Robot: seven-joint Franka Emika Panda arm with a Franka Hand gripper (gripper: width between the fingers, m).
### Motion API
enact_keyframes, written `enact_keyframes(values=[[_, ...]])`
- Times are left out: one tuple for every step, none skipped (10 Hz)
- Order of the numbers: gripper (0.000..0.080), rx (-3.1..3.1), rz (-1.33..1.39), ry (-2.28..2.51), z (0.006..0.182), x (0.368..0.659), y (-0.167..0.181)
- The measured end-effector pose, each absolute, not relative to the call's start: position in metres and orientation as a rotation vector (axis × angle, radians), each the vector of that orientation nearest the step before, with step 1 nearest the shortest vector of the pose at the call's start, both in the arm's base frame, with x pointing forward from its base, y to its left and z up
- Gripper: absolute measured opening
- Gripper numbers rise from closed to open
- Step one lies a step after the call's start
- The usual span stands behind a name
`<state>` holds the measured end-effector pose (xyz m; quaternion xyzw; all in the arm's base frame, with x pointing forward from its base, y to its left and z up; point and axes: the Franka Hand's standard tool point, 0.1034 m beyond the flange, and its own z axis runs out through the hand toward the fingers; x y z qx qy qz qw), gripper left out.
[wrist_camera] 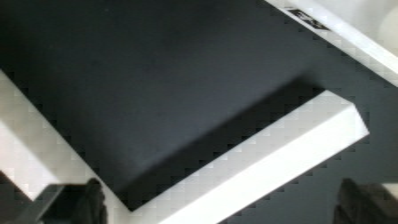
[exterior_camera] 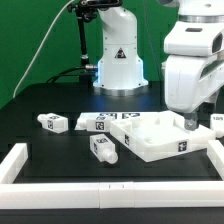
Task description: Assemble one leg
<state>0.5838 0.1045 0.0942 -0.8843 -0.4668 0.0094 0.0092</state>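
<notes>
The exterior view is bright and sharp. Light comes from above, so the big flat white plastic panel [exterior_camera: 150,140] shines almost too white, with soft shadows on the matte black table top [exterior_camera: 30,100]. The wrist view is blurry, and the dark fingers [wrist_camera: 63,205] of the gripper [wrist_camera: 217,203] look fuzzy.
</notes>
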Motion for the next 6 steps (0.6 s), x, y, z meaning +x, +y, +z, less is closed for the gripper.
enact_keyframes(values=[[0.0650, -2.762, 0.029, -1.459, 0.094, 0.584, 0.105], [0.0650, -2.762, 0.029, -1.459, 0.094, 0.584, 0.105], [0.0650, -2.762, 0.029, -1.458, 0.094, 0.584, 0.104], [0.0650, -2.762, 0.029, -1.456, 0.094, 0.584, 0.104], [0.0650, -2.765, 0.030, -1.452, 0.093, 0.583, 0.101], [0.0650, -2.788, 0.000, -1.436, 0.086, 0.581, 0.081]])
